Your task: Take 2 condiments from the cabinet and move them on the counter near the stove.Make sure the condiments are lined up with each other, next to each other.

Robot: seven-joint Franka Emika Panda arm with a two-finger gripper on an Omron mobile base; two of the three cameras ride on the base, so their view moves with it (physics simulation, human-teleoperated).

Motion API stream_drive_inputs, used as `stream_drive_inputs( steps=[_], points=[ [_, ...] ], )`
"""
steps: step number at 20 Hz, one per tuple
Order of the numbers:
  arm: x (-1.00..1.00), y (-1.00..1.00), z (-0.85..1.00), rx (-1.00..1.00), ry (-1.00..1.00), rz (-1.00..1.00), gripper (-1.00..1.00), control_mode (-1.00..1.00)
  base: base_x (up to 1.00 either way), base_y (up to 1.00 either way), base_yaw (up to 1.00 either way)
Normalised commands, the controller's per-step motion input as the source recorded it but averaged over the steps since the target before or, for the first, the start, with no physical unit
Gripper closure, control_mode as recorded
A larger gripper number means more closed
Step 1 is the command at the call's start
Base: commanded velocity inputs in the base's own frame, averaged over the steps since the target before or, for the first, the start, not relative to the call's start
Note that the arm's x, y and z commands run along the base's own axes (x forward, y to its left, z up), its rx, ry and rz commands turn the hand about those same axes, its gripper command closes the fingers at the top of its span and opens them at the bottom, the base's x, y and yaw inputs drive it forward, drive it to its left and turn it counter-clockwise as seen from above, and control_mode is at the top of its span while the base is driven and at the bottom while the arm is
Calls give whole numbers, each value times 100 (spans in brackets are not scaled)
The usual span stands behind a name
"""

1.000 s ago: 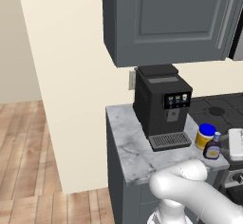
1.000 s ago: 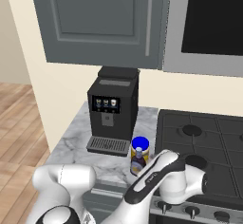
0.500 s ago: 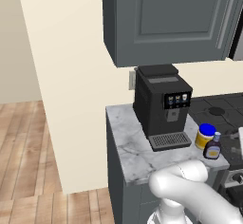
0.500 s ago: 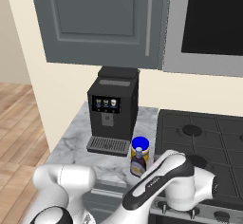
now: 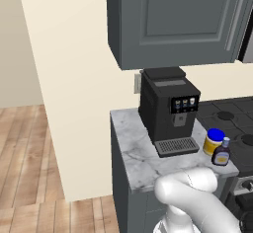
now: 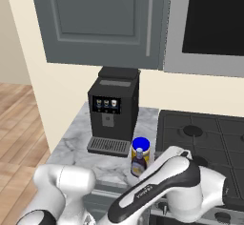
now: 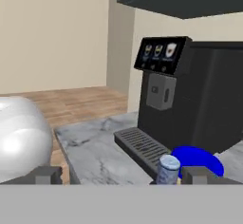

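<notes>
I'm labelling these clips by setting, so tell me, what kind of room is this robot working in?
A home kitchen, rendered rather than real. A black coffee machine stands on a marble counter beside a black gas stove, with a dark grey wall cabinet above. A yellow jar and a brown bottle sit by the stove.

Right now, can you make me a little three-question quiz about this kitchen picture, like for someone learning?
1. True or false: the cabinet door is shut.
2. Which thing stands on the counter closest to the yellow jar? A) the brown bottle B) a red kettle C) a green bowl
3. Fill in: the jar and bottle stand between the black coffee machine and the ____.

Key:
1. True; the door is closed, with its silver handle at the side.
2. A; the bottle stands right beside the jar, in front of it in the right base view.
3. The stove.
</notes>
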Motion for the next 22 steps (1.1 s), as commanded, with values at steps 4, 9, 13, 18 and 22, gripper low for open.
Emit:
stream_drive_inputs(
  steps=[4, 9, 13, 18, 22],
  points=[
    [-31, 9, 93, -1, 6, -10, -100, -100, 0, 0, 0],
    [-28, 29, 91, -4, 21, -13, -100, -100, 0, 0, 0],
    [-12, 53, 81, -7, 33, -14, -100, -100, 0, 0, 0],
    [-10, 69, 64, -11, 29, -16, -100, -100, 0, 0, 0],
    [0, 83, 46, -14, 19, -11, -100, -100, 0, 0, 0]
  ],
)
